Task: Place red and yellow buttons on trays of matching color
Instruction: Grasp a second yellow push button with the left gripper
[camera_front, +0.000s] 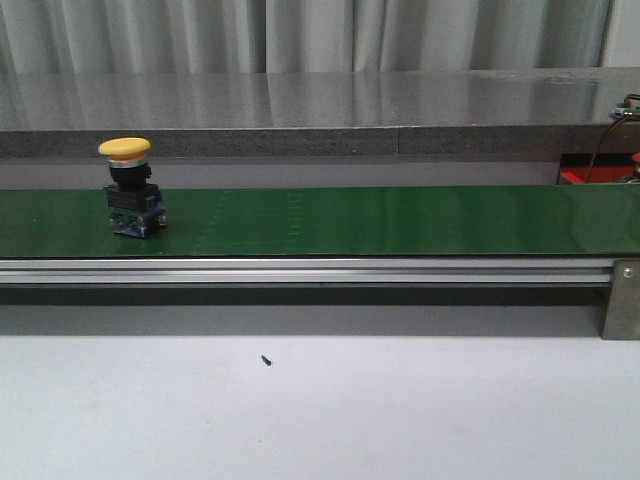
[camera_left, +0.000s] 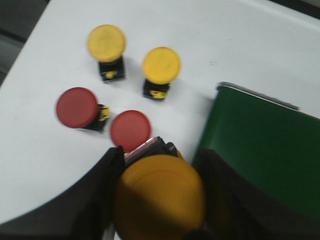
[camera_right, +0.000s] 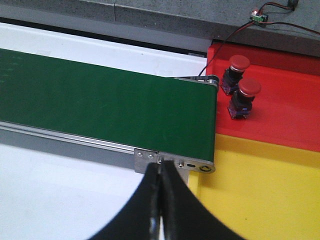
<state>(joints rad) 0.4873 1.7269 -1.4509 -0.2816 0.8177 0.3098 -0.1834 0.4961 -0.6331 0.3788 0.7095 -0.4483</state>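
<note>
In the left wrist view my left gripper (camera_left: 160, 154) is shut on a yellow button (camera_left: 160, 197), whose cap fills the gap between the black fingers. It hangs over the white table beside the belt's end. Beyond it on the table stand two yellow buttons (camera_left: 106, 44) (camera_left: 161, 66) and two red buttons (camera_left: 76, 107) (camera_left: 130, 130). Another yellow button (camera_front: 126, 185) stands upright on the green belt (camera_front: 380, 220) at the left. My right gripper (camera_right: 161, 172) is shut and empty near the belt's other end, beside the yellow tray (camera_right: 260, 195). The red tray (camera_right: 290, 110) holds two red buttons (camera_right: 239, 67) (camera_right: 247, 95).
The belt's aluminium rail (camera_front: 300, 270) runs along its front, with a bracket (camera_front: 622, 300) at the right end. A grey ledge (camera_front: 320, 110) lies behind the belt. Wires and a small circuit board (camera_right: 259, 16) sit behind the red tray. A small dark speck (camera_front: 266, 360) lies on the white table.
</note>
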